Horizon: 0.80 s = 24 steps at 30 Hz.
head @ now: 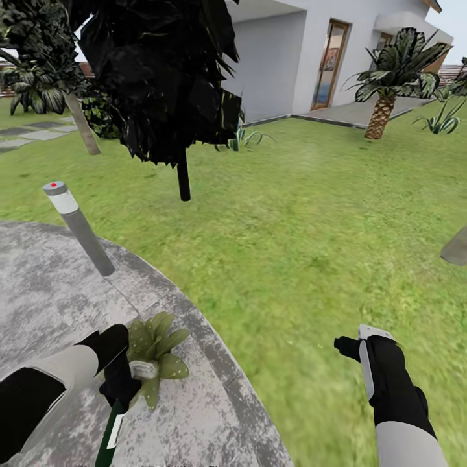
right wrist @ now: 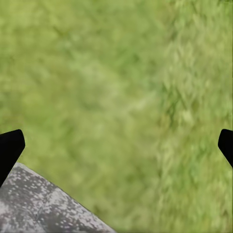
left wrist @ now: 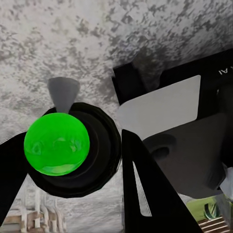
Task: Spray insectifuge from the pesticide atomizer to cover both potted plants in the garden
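Observation:
My left gripper [head: 123, 388] is shut on the pesticide atomizer [head: 114, 425], a dark green bottle with a white label. Its pale grey trigger head [head: 144, 370] shows in front of the leaves of one potted plant [head: 161, 349], a small green rosette near the patio's edge; its pot is hidden. In the left wrist view the grey spray head [left wrist: 167, 109] sits between my black fingers [left wrist: 148, 199], beside a glossy green round shape [left wrist: 57, 143] in a black ring. My right gripper [head: 349, 346] hangs open over the grass. The second potted plant is out of view.
The round grey patio [head: 45, 292] fills the lower left. A grey bollard lamp [head: 79, 227] with a red dot stands on it behind the plant. A dark tree [head: 162, 78] rises ahead, with a palm [head: 388, 84] and a white house [head: 305, 52] beyond the lawn [head: 311, 214].

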Tool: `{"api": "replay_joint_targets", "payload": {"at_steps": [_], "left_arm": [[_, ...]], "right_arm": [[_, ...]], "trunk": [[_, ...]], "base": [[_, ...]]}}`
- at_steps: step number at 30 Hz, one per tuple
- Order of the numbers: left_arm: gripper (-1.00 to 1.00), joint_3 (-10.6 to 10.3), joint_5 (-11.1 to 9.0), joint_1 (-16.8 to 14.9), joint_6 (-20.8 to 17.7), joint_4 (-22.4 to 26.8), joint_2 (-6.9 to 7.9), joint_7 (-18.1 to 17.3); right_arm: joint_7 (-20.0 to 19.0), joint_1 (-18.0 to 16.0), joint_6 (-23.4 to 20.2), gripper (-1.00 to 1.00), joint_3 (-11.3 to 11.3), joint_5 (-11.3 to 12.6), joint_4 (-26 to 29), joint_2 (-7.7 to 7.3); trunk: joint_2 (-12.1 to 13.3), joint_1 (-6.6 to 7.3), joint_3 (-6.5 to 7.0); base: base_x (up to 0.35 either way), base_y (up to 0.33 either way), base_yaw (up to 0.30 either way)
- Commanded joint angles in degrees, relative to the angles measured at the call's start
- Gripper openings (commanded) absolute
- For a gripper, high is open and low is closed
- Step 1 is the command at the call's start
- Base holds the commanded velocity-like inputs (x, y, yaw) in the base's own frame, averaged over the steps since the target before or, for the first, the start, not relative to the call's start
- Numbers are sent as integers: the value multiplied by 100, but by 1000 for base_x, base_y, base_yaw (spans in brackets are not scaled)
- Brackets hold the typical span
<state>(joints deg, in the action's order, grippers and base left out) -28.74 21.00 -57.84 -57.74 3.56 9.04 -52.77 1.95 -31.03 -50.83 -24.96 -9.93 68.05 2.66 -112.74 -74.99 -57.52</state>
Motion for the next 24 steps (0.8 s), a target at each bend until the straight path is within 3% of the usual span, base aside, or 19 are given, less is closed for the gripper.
{"api": "replay_joint_targets", "payload": {"at_steps": [1,7,18,24], "left_arm": [[-100,9,62,0,-27,14,2,-57],[-100,26,46,1,-27,14,-7,-58],[-100,10,46,1,-35,14,-8,-58],[-100,1,60,-2,-36,14,-8,-58]], "right_arm": [[-10,-3,-23,100,-9,-27,6,6],[-10,-3,-23,100,-9,-27,6,7],[-10,-4,-23,100,-9,-27,7,6],[-10,-3,-23,100,-9,-27,8,7]], "trunk": [[-2,1,-7],[-2,1,-19],[-2,1,-22],[-2,1,-22]], "base": [[0,0,272],[0,-5,257],[80,-133,31],[62,-50,176]]}}
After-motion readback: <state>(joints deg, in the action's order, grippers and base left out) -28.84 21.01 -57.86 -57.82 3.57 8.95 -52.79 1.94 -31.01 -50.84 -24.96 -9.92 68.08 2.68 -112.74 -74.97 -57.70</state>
